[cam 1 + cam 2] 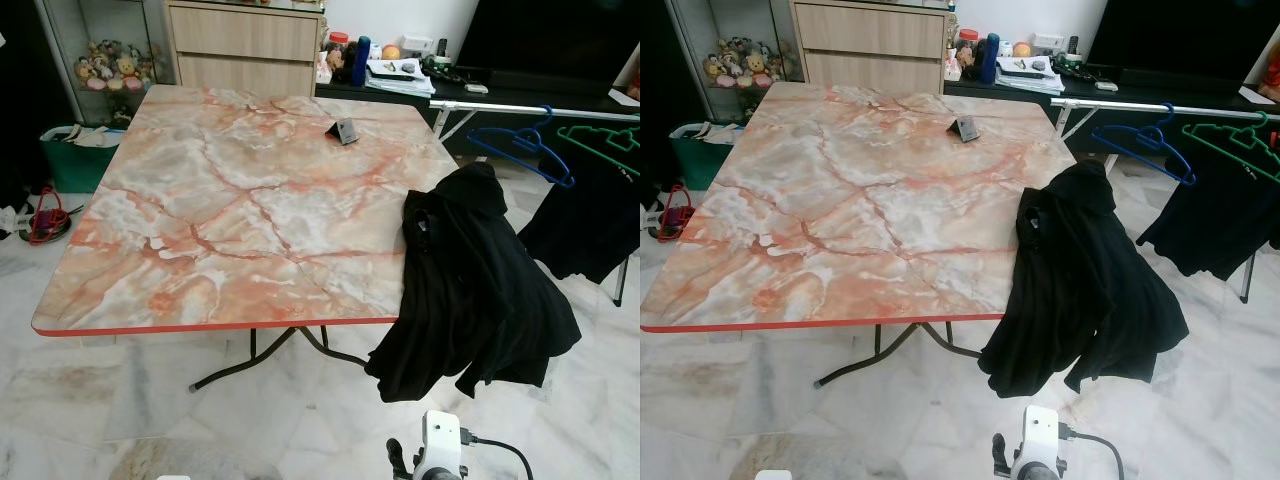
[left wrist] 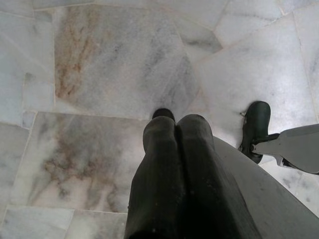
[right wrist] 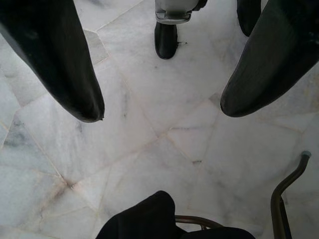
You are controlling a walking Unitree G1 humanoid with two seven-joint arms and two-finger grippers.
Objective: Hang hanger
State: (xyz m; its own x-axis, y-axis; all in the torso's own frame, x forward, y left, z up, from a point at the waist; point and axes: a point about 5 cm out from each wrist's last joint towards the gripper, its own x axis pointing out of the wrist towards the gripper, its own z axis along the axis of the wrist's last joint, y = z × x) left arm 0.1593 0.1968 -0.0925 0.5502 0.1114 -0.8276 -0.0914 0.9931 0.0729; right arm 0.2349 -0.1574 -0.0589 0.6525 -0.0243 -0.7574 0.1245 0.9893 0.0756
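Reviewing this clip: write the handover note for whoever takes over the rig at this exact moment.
Left pincer: shut, empty, pointing down at the marble floor.
Right pincer: open, empty, also over the floor, just short of the hanging hem of the black garment.
Black garment: draped over the right edge of the marble-patterned table, half hanging off.
Blue hanger and green hanger: both on the white rail to the right; a second black garment hangs under the green one.
Done: nothing visibly started.
Left: fetch a hanger, fit the draped garment on it, hang it on the rail.
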